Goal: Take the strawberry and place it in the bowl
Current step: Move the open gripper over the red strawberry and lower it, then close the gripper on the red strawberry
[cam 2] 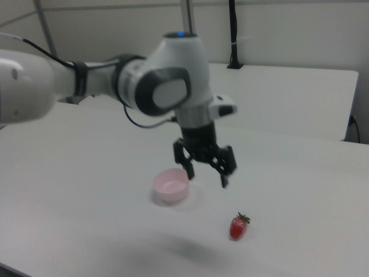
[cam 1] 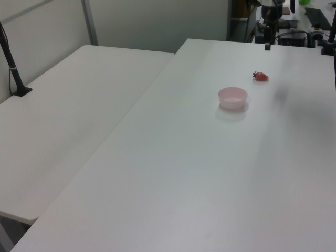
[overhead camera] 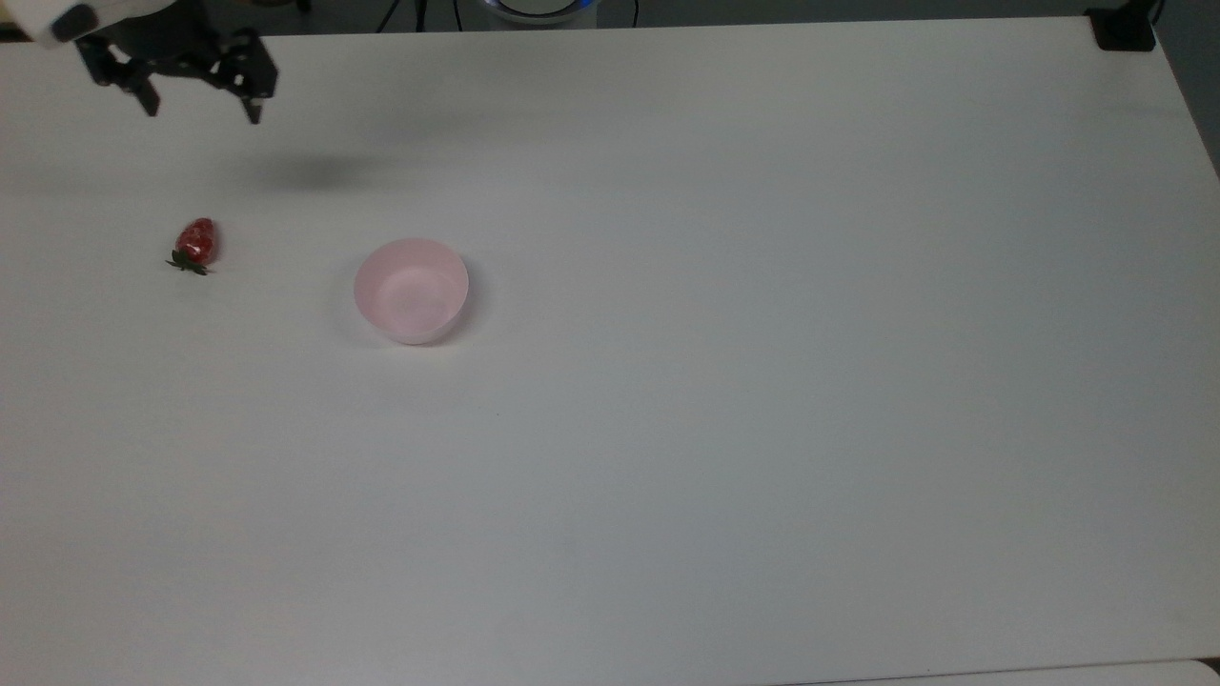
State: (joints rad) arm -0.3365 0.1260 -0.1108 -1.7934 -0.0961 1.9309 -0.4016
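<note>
Right view, near to far: strawberry (cam 2: 238,226) is lying on the white table (cam 2: 86,190), leafy cap pointing to 1 o'clock. Bowl (cam 2: 171,185) is sitting at 10 o'clock from it, well apart, nothing inside. Gripper (cam 2: 207,174) is hanging above the table between them, fingers spread, pinching nothing.

lab | white worktables (cam 1: 131,105) | robot arm (cam 2: 104,81) | clamped camera pole (cam 1: 10,63)

arm (overhead camera: 57,19) cut off by top view's upper edge, strawberry (cam 1: 260,76) perhaps too small for detail
</note>
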